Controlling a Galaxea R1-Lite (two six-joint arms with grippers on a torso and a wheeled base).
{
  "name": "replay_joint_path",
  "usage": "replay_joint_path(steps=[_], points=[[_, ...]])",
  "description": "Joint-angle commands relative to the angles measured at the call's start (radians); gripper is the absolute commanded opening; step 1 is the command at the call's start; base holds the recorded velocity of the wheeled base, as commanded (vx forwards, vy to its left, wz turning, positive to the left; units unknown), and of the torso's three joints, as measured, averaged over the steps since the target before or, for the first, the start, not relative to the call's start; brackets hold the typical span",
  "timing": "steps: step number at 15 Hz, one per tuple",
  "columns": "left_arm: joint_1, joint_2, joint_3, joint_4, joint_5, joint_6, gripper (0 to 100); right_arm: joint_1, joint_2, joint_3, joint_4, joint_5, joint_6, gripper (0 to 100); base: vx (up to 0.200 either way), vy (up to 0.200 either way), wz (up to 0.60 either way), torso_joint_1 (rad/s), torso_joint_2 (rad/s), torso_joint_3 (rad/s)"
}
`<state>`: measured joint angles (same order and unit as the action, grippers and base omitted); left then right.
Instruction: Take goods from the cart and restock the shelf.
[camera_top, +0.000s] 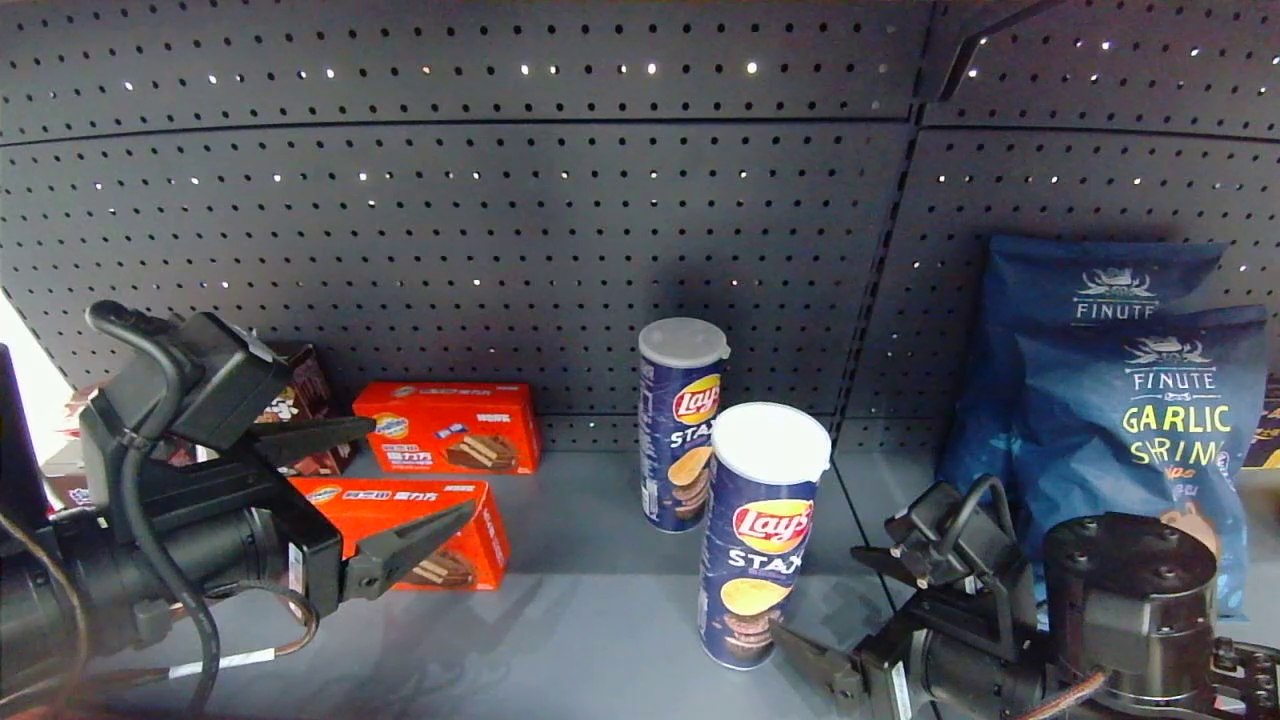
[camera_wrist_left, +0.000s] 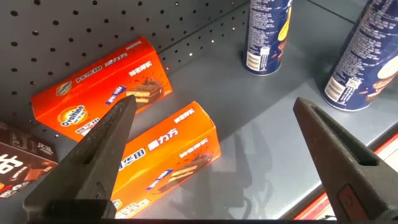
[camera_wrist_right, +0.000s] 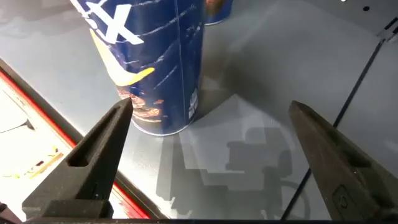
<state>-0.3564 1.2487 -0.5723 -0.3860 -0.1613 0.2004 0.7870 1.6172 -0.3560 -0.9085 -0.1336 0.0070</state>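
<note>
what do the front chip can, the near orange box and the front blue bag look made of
Front chip can: probably a cardboard tube under a glossy printed wrap, given the sheen; its lid looks like matte white plastic.
Near orange box: thin printed cardboard, slightly glossy, with crisp folded edges.
Front blue bag: likely plastic film, fairly matte, creased and puffed.

L gripper (camera_top: 420, 467) is hovering by front orange box (camera_top: 475, 535), R gripper (camera_top: 820, 595) by near chip can (camera_top: 762, 530). Both jaws are gaping.
</note>
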Motion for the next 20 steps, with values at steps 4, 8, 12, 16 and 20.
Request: replay_joint_path(steps=[4, 8, 12, 16, 20], points=[[-0.001, -0.023, 0.043, -0.001, 0.0, -0.001, 100, 0.021, -0.122, 0.109, 0.003, 0.0, -0.002, 100, 0.0, 0.0, 0.0, 0.0, 0.0, 0.0], [0.0, -0.032, 0.042, -0.004, 0.0, -0.001, 100, -0.075, -0.096, 0.081, 0.043, -0.017, -0.002, 100, 0.0, 0.0, 0.0, 0.0, 0.0, 0.0], [0.005, -0.032, 0.042, -0.045, 0.002, -0.004, 100, -0.083, -0.017, 0.003, 0.065, -0.04, -0.002, 100, 0.0, 0.0, 0.0, 0.0, 0.0, 0.0], [0.014, -0.028, 0.042, -0.047, 0.0, -0.003, 100, -0.058, 0.029, -0.035, 0.063, -0.055, -0.004, 100, 0.0, 0.0, 0.0, 0.0, 0.0, 0.0], [0.014, -0.023, 0.043, -0.047, 0.0, -0.003, 100, -0.045, 0.058, -0.072, 0.063, -0.057, -0.005, 100, 0.0, 0.0, 0.0, 0.0, 0.0, 0.0]])
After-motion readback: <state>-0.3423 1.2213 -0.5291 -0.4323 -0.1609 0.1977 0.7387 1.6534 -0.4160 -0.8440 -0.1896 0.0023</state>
